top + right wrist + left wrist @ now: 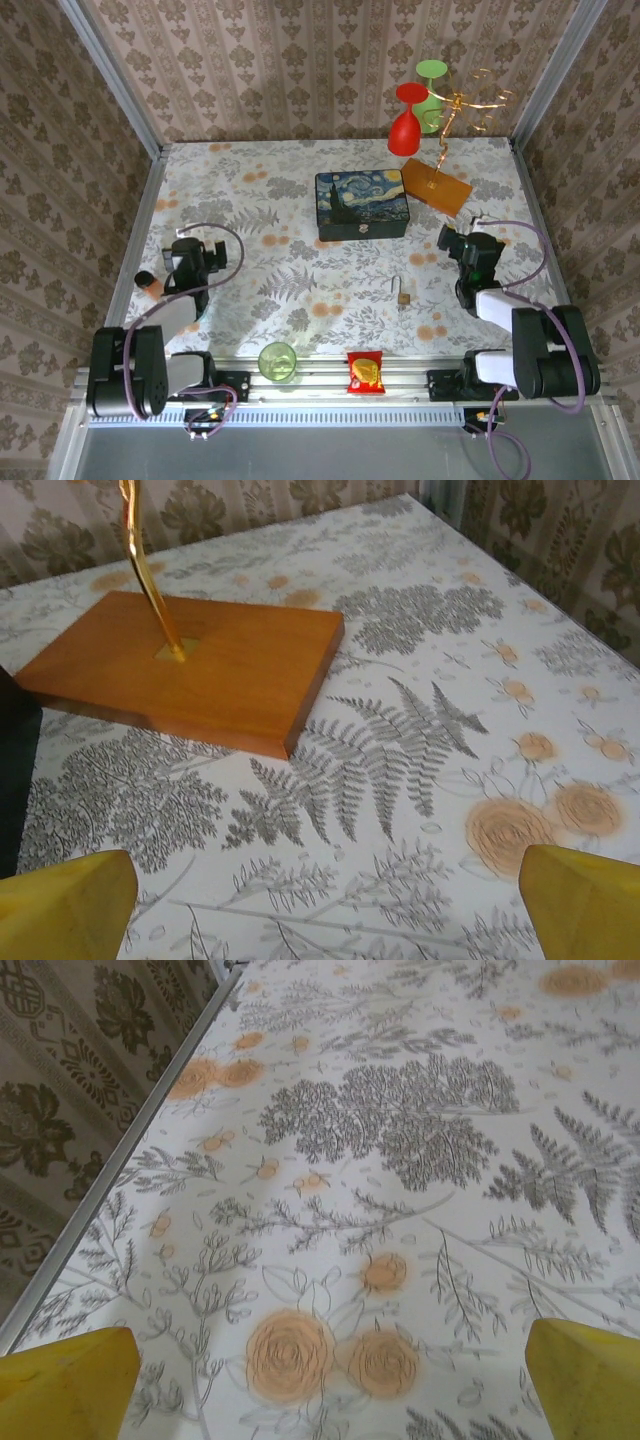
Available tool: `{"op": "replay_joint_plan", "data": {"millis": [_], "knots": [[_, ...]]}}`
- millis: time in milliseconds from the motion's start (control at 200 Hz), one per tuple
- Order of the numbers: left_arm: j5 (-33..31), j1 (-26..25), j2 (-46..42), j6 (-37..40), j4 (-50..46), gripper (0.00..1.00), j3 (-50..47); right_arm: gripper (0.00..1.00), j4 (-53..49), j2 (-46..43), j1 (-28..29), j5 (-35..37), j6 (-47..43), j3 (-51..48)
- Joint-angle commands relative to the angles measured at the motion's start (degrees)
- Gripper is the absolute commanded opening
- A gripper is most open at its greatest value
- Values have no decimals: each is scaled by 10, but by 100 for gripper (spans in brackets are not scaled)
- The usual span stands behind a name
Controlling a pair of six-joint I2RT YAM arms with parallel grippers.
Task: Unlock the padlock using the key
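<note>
The padlock (403, 296) is a small brass body with a thin silvery shackle. It lies on the floral tablecloth near the front middle, between the two arms. The key is out of view. My left gripper (190, 252) hovers over the left side of the table, far from the padlock. Its yellow fingertips (70, 1380) stand wide apart with only cloth between them, so the left gripper (330, 1390) is open. My right gripper (462, 243) sits up and to the right of the padlock. It is also open (325, 910), with nothing between its fingers.
A starry-night painted box (361, 204) stands at the centre back. Right of it is a wooden base (200, 670) with a gold wire stand holding red and green glasses (408, 118). A green cup (277, 361) and a red-yellow snack packet (365, 372) sit at the front edge.
</note>
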Motion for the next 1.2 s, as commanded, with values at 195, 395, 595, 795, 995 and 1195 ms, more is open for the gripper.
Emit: {"op": "replay_joint_plan", "data": {"millis": [195, 395, 595, 795, 995, 1195], "knots": [[103, 13, 99, 4, 110, 100, 62, 97, 107, 67, 8, -47, -48, 17], [128, 21, 182, 13, 248, 100, 32, 99, 153, 111, 9, -82, -61, 11], [92, 1, 193, 30, 243, 100, 40, 100, 88, 119, 19, -90, -79, 51], [88, -5, 193, 36, 245, 100, 40, 100, 97, 121, 20, -89, -81, 50], [98, -1, 194, 33, 241, 100, 42, 100, 92, 120, 22, -87, -83, 51], [96, -1, 194, 34, 243, 100, 40, 100, 87, 122, 24, -93, -88, 55]]}}
